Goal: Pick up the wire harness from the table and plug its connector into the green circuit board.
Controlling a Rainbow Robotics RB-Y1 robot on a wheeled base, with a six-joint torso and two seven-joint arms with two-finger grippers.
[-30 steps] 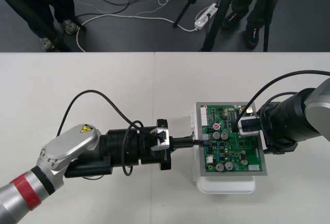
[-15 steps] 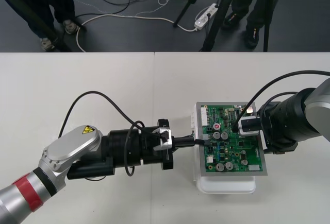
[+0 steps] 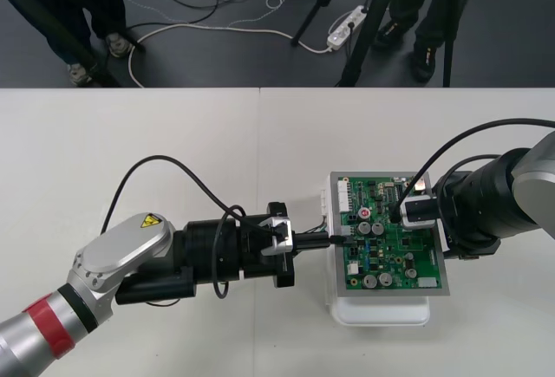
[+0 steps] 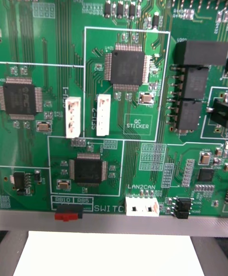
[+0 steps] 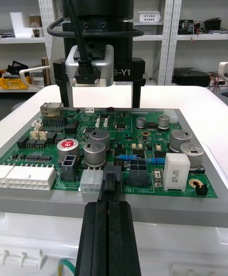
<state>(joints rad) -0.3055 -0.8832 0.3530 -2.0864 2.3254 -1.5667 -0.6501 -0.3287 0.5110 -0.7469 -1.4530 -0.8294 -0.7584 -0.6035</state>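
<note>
The green circuit board point(image 3: 395, 251) sits on its white base point(image 3: 381, 312) at the table's right. My left gripper point(image 3: 334, 240) reaches the board's left edge. In the left wrist view its fingers point(image 5: 97, 238) are shut on the harness's small black plug point(image 5: 110, 183), which stands at the board point(image 5: 118, 135) edge between a white socket and a black one. Whether the plug is seated I cannot tell. A green wire point(image 5: 66, 266) trails under the fingers. My right gripper point(image 3: 408, 214) rests over the board's right edge, its fingers point(image 5: 137, 93) apart. The right wrist view looks closely at the board point(image 4: 123, 66).
The white base point(image 4: 109, 252) juts out past the board's edge. Bare table lies on the left and front of the board. The left arm's black cable point(image 3: 165, 169) loops above the arm.
My left arm has edged slightly to the right toward the board, with the plug still held. The right arm has not moved.
</note>
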